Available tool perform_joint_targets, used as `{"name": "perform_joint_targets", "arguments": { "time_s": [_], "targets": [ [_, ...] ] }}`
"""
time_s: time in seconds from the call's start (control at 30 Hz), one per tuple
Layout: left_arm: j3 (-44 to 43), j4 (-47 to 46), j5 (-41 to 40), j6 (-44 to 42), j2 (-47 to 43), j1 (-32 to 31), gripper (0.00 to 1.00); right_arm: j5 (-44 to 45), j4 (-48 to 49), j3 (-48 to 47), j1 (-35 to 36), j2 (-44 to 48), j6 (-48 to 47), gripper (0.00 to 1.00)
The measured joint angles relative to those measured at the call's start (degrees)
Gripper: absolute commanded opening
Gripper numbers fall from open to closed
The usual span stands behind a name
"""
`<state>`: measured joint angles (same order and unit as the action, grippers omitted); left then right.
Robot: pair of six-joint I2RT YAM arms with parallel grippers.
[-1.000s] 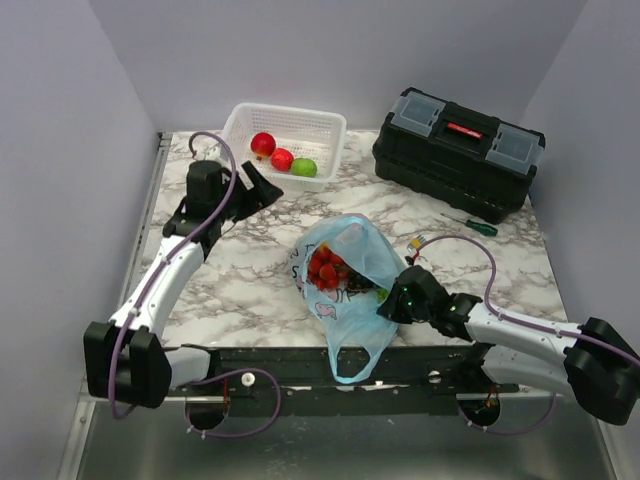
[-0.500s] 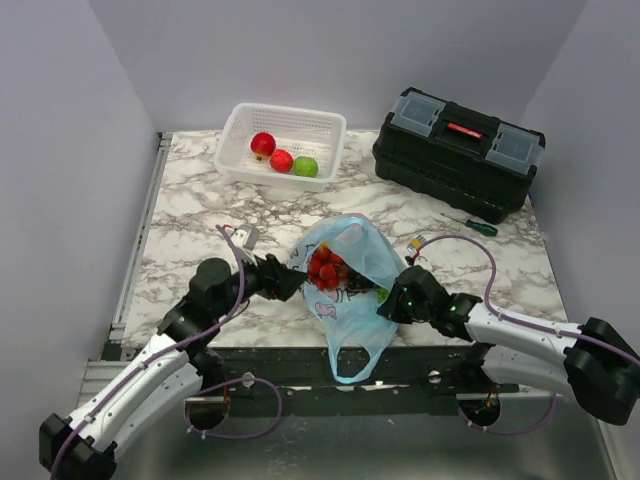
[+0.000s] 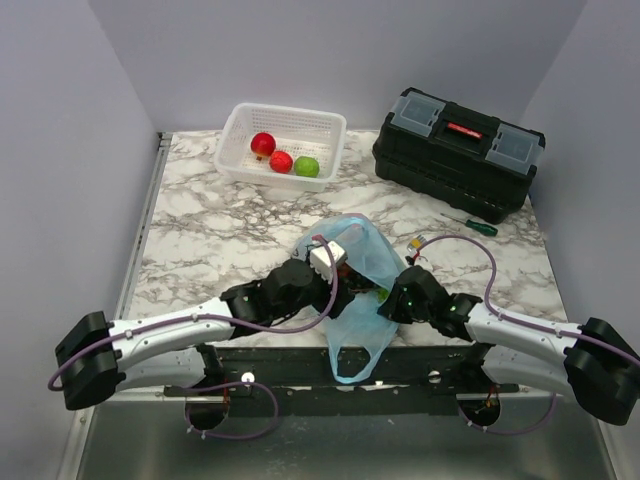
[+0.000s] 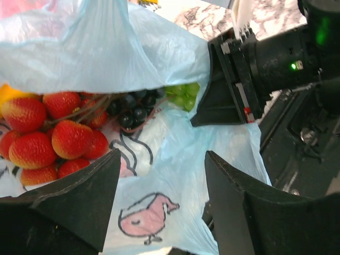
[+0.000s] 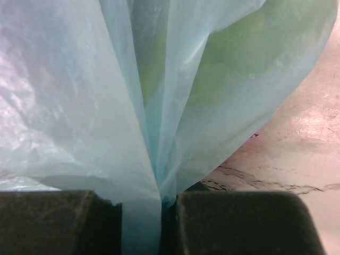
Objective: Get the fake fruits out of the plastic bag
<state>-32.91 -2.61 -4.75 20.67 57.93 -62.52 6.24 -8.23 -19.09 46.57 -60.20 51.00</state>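
From above, I see the plastic bag (image 3: 372, 262) by the table's (image 3: 200, 230) front edge, one handle hanging over it. The basket (image 3: 285, 125) and toolbox (image 3: 458, 150) stand well behind.

Left wrist: my left gripper (image 4: 162, 170) is spread wide and empty at the bag's mouth, with the fake fruits (image 4: 53, 141) inside.

Right wrist: my right gripper (image 5: 142, 215) is pinched on a fold of the bag.

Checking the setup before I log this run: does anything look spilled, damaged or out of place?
Nothing is spilled or damaged. Two small oddities: the handle of the bag droops over the near edge of the table, and a screwdriver lies loose beside the shut toolbox.
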Motion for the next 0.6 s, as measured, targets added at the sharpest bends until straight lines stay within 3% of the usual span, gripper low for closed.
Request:
{"name": "perform_joint_targets", "arguments": {
  "time_s": [0.13, 0.27, 0.6],
  "targets": [
    [-3.80, -1.05, -2.78, -3.04, 6.29, -0.85, 0.58, 0.15, -0.09, 0.00, 0.00, 0.22, 0.00, 0.14],
    [-6.67, -1.22, -4.39, -5.03, 12.44, -1.01, 0.47, 0.33, -0.39, 0.00, 0.00, 0.39, 0.00, 0.14],
    [-13.84, -0.98, -9.51, -6.67, 24.48, -1.36, 0.48, 0.35, -0.44, 0.00, 0.00, 0.46, 0.00, 0.14]
  ]
}}
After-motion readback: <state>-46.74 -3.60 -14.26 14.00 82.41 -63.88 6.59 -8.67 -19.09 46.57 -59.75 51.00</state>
